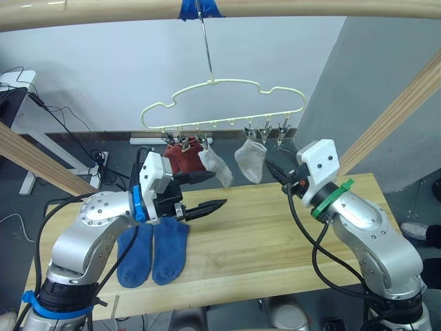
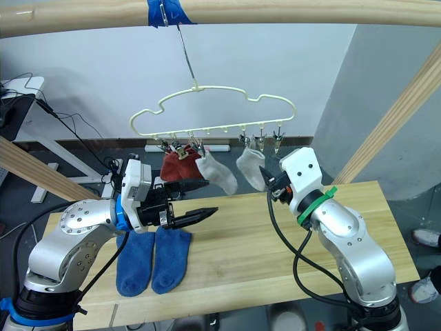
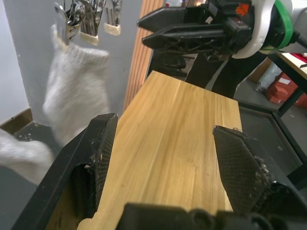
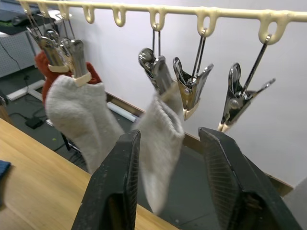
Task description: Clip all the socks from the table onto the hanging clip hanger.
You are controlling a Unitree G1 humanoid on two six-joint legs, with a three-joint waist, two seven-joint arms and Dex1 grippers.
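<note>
Hanging from a blue-taped spot on the pale wooden pole [image 1: 103,12] by a thin metal hook: the pale yellow car-outlined clip hanger [image 1: 224,103], with a row of small metal clips [image 4: 189,86] along its lower bar. Already pinned there: rust red socks [image 1: 182,157] bunched at the robot's-left end, then one light grey sock [image 1: 216,167] hanging tilted beside them, then a second light grey sock [image 1: 250,161] further toward the right, toe down and cuff pinched in its clip. Two clips at the right end hanging bare. Still lying on the surface [image 1: 275,234]: two royal blue socks [image 1: 153,252], side by side and touching, flat, toes toward the near edge, close to the left end of the light plank top. Soft knit, short ankle cut, all of them. Left hand [image 1: 207,192] hovering above the planks just beyond the blue pair, black fingers spread wide and holding nothing, pointed toward the middle of the surface. Right hand [image 4: 168,177] raised near the hanger's right end, fingers spread apart and gripping nothing, the second grey sock hanging in line with the gap, bare clips just above.
</note>
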